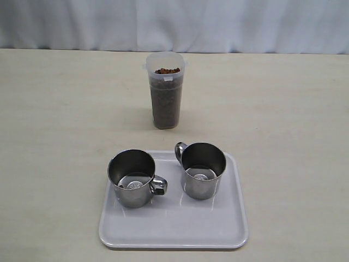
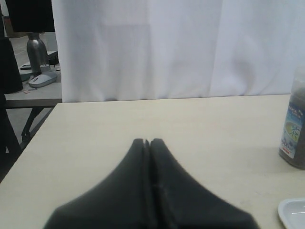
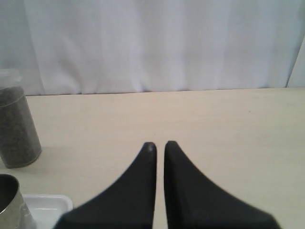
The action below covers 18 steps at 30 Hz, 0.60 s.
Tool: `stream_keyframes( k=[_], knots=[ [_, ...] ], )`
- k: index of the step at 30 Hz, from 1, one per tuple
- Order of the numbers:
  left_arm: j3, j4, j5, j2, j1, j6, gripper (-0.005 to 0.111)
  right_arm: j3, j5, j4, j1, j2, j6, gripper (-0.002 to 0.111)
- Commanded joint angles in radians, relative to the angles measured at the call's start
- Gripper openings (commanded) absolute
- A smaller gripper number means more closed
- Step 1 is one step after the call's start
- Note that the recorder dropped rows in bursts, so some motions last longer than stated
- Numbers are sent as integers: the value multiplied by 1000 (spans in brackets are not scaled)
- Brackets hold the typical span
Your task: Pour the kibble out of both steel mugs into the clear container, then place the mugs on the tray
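Both grippers lie outside the exterior view and show only in the wrist views. The left gripper (image 2: 147, 141) has its fingers pressed together, tip to tip, with nothing between them. The right gripper (image 3: 160, 144) has its fingers all but together, a thin slit between the tips, and it grips nothing. Both hang over bare table (image 1: 54, 136).

In the left wrist view the container (image 2: 295, 133) is cut by the frame edge. It carries what seems to be a blue printed label (image 2: 291, 129), too blurred to read. Only a corner of the tray (image 2: 293, 212) shows. In the right wrist view the container is cut again, and the right mug (image 3: 9, 200) shows part of its rim, inside and outer wall.

In the exterior view the container stands upright on the table, beyond the tray and apart from it. It is filled nearly to the rim with kibble (image 1: 166, 103), a dark brown mass with reddish pieces on top.

Both mugs stand upright on the tray, side by side and apart. The left mug (image 1: 133, 177) has its handle turned toward the right mug, whose own handle points to the far left. Each bottom shows a round stamp, too small to read. A white curtain (image 1: 163, 22) closes the background.
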Motion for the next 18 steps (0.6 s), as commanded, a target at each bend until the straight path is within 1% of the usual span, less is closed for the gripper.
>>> stream_keyframes(
  k=[1,10,13,18],
  knots=[
    [3,-5,-11,-3,-5,2,0,3,25,0,-6,-4,-33,5],
    [3,-5,-11,-3,-5,2,0,3,28,-3,-6,-4,-29,5],
    [3,-5,-11,-3,-5,2,0,3,26,-86,-6,-4,57,5],
    [3,-5,-7,-3,-5,2,0,3,7,-84,-6,-4,57,5]
  ],
)
